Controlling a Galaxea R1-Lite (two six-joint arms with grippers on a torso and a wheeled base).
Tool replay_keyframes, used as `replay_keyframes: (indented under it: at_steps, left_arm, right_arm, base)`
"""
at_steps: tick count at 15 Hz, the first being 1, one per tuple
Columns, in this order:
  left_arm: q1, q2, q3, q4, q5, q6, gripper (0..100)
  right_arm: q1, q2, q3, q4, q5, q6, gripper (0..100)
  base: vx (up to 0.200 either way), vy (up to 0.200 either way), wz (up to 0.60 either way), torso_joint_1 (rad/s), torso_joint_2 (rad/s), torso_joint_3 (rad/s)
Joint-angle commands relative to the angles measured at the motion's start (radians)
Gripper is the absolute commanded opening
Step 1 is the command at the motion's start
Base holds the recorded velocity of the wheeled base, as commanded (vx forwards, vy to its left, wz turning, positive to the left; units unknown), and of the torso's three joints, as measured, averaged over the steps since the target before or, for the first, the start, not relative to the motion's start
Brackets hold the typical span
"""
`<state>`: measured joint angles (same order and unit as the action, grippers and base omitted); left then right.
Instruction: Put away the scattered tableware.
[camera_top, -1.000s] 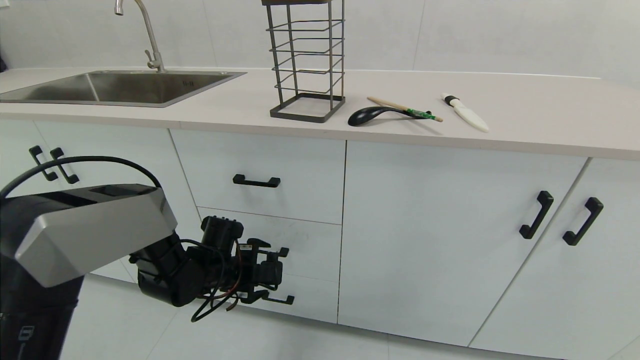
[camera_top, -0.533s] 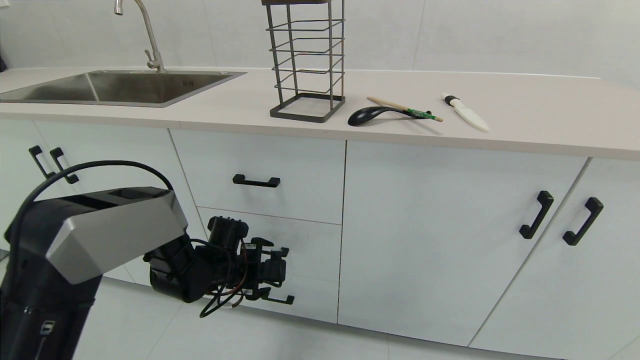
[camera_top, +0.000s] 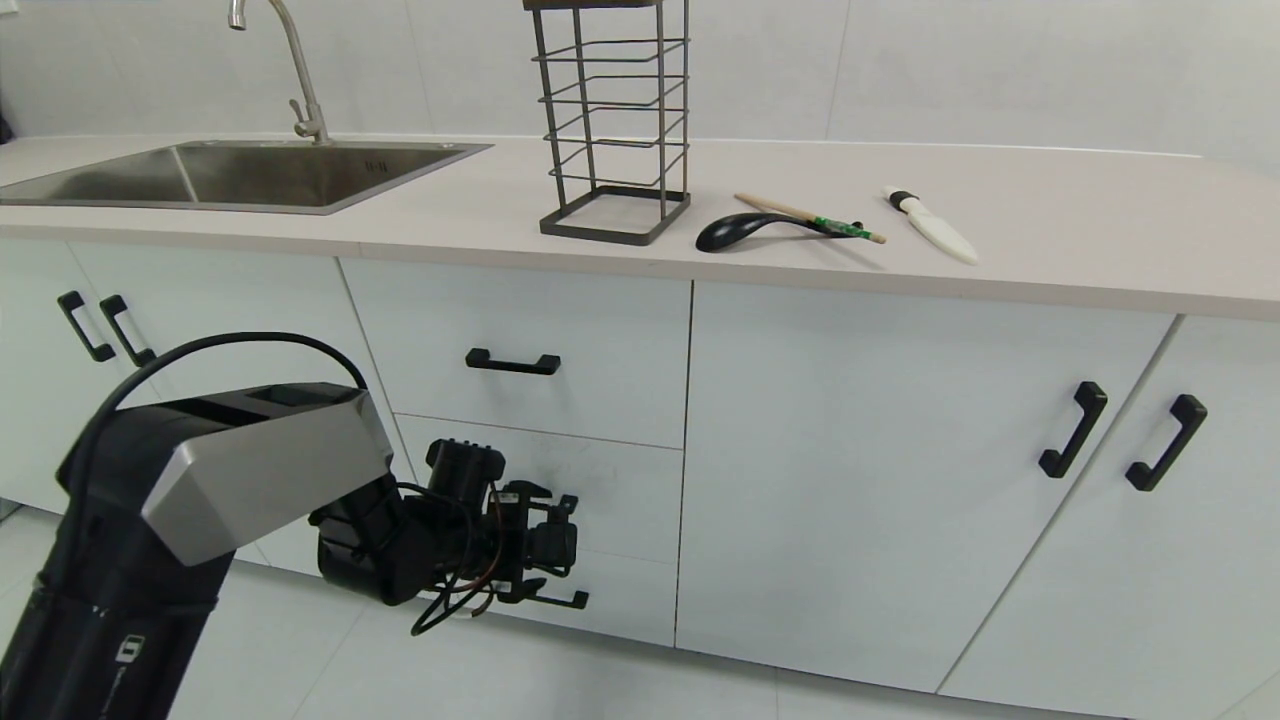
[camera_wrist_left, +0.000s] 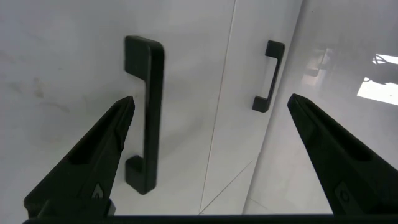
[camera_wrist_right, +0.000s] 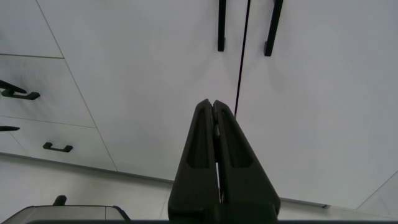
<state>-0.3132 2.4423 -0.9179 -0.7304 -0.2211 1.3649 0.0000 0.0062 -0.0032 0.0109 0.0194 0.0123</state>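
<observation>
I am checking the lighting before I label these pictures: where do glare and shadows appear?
Left wrist view: a bright glare patch lies on the shiny surface beyond the open left hand. Head view: the black spoon and the chopsticks cast soft shadows on the countertop.

Spoon (camera_top: 735, 231) black, glossy. Chopsticks (camera_top: 810, 217) pale wood, green patterned band near one end. Knife (camera_top: 932, 225) white, black band near one end. Rack (camera_top: 615, 120) dark grey wire. Counter (camera_top: 1080, 230) pale beige. Cabinets (camera_top: 850, 450) white, handles (camera_top: 512, 361) black. Sink (camera_top: 300, 175) steel grey. Left gripper (camera_top: 570, 550) black.
</observation>
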Motion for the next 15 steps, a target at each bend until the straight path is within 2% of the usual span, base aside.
replay_keyframes:
  at_steps: [1,7,11,15]
  left_arm:
    - [0.000,0.015,0.002,0.000,0.000,0.000,100]
    - [0.000,0.010,0.065,0.003,0.006,-0.001,100]
    - [0.002,0.009,0.073,0.003,0.006,-0.001,100]
    - [-0.001,-0.057,0.140,0.002,0.023,-0.004,100]
  right_arm:
    - [0.000,0.001,0.000,0.000,0.001,0.000,0]
    - [0.000,0.001,0.000,0.000,0.001,0.000,0]
    - [0.000,0.001,0.000,0.000,0.001,0.000,0]
    - [0.000,0.001,0.000,0.000,0.001,0.000,0]
  base:
    - [0.000,0.000,0.00,0.000,0.00,0.000]
    - [0.000,0.000,0.00,0.000,0.00,0.000]
    - [0.000,0.000,0.00,0.000,0.00,0.000]
    - [0.000,0.000,0.00,0.000,0.00,0.000]
